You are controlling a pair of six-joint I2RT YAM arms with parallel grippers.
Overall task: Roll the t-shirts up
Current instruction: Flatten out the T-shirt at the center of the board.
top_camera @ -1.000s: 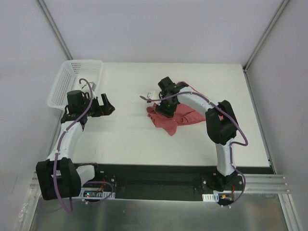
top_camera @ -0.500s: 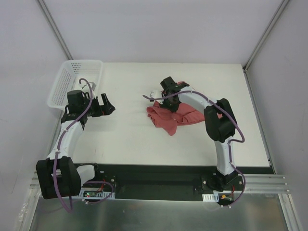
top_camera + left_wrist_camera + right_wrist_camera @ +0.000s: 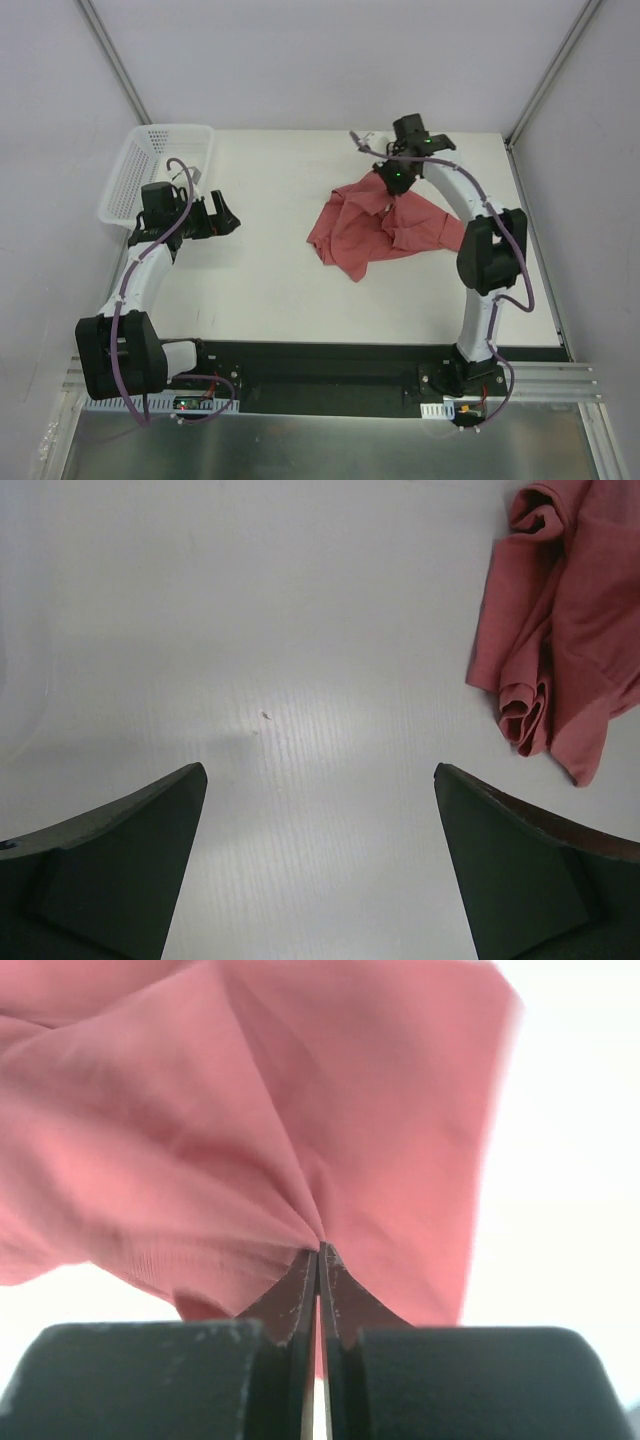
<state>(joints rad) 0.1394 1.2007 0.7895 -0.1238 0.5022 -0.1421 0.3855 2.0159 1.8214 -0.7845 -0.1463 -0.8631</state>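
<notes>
A white plastic basket with holes [image 3: 160, 165] sits at the left of the white surface [image 3: 270, 290]. Just right of the basket, the left end effector [image 3: 226, 217] is wide open and holds nothing. Farther right of the basket lies the soft, crumpled salmon-red t-shirt [image 3: 375, 225]. The right end effector [image 3: 385, 178] is closed tight on the shirt's far edge.

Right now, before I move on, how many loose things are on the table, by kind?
salmon-red t-shirt: 1
white perforated basket: 1
total: 2
</notes>
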